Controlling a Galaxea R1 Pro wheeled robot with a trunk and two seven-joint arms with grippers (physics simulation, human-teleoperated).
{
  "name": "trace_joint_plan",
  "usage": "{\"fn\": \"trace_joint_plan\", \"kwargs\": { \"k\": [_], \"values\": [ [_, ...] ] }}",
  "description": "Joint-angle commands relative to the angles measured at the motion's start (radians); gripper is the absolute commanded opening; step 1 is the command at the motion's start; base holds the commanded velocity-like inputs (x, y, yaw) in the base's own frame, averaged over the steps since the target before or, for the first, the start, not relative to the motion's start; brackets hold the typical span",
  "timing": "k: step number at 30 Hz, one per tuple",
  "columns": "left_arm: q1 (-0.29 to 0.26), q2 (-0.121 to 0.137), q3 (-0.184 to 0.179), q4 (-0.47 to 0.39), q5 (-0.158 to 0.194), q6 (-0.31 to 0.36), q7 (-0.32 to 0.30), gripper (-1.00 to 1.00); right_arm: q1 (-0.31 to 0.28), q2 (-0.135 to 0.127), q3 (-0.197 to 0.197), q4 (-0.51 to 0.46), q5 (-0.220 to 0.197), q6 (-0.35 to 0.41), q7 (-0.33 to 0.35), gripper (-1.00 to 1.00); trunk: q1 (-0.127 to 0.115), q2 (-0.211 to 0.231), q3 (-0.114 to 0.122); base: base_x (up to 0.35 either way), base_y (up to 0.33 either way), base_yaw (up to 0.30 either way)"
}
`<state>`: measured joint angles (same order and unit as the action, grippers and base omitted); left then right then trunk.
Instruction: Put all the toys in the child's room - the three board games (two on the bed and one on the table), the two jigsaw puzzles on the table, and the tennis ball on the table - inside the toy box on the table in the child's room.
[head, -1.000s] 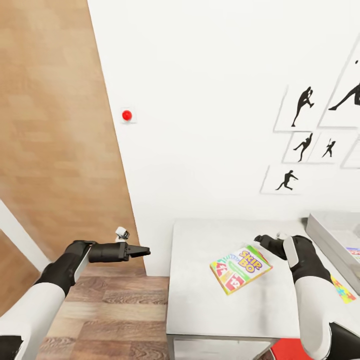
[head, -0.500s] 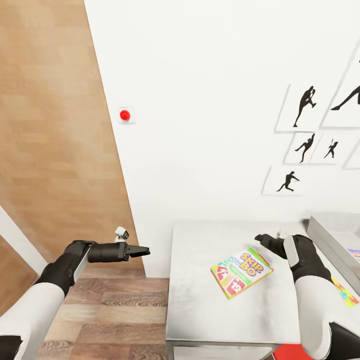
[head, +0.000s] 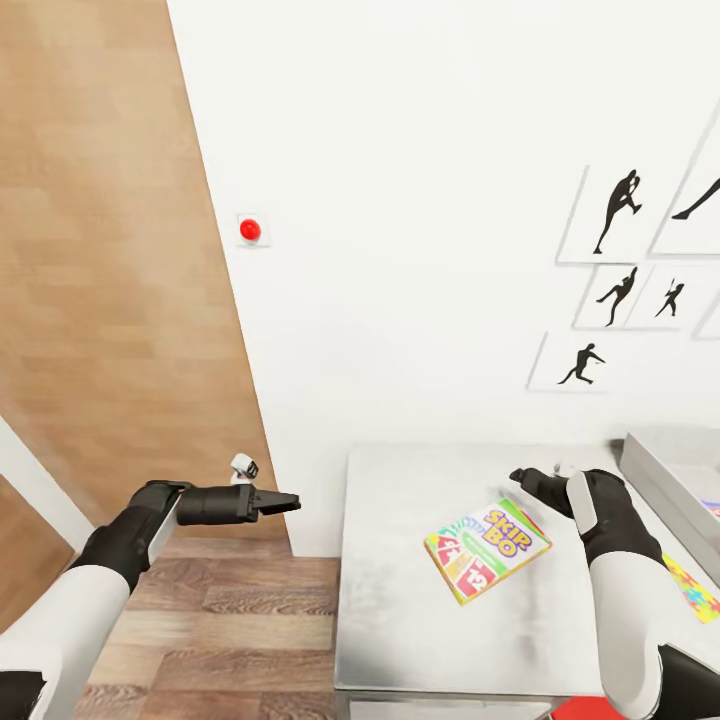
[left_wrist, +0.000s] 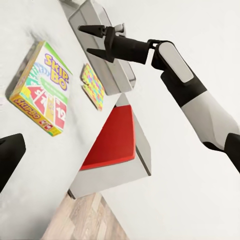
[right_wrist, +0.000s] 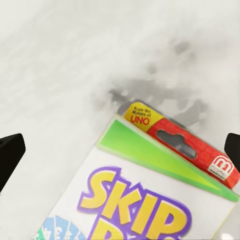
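Note:
A colourful Skip-Bo board game (head: 487, 548) lies flat on the white table (head: 400, 610). My right gripper (head: 524, 480) hovers just above the box's far corner, open and holding nothing. The right wrist view looks straight down on the game (right_wrist: 150, 200), with the open right gripper (right_wrist: 120, 150) straddling its red top edge. My left gripper (head: 288, 503) hangs over the floor left of the table, open and empty. A jigsaw puzzle (head: 695, 590) lies flat by the grey toy box (head: 662, 470). The left wrist view shows the game (left_wrist: 42, 90), puzzle (left_wrist: 92, 85) and toy box (left_wrist: 107, 60).
A white wall with black silhouette pictures (head: 615, 215) and a red button (head: 249, 230) stands behind the table. A wooden panel (head: 100, 250) lies to the left, above wood flooring (head: 230, 620). A red object (left_wrist: 112, 135) sits under the table.
The whole picture has shifted slightly, so the camera moved; table, game and pictures sit a little further right. Both arms hold the same pose.

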<state>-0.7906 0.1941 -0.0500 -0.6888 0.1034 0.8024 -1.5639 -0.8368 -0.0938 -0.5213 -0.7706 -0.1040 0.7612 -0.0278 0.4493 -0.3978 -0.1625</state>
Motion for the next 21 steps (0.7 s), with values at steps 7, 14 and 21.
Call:
{"fn": "trace_joint_plan", "kwargs": {
  "k": [7,14,21],
  "values": [
    [-0.001,0.001,-0.005,0.0,0.007,0.011,-0.001,1.0,-0.001,0.0,-0.001,0.0,-0.008,-0.008,-0.003,1.0,0.001,-0.002,-0.012,0.019,0.009,0.0],
    [-0.001,0.001,-0.005,0.0,0.007,0.011,-0.001,1.0,-0.001,0.0,-0.001,0.0,-0.007,-0.009,-0.003,1.0,0.001,-0.002,-0.023,0.002,0.001,0.0],
    [-0.001,0.001,-0.005,0.0,0.007,0.011,-0.001,1.0,-0.001,0.0,0.0,0.001,-0.006,-0.01,-0.003,1.0,0.001,-0.002,-0.027,0.0,0.0,0.0]
  ]
}}
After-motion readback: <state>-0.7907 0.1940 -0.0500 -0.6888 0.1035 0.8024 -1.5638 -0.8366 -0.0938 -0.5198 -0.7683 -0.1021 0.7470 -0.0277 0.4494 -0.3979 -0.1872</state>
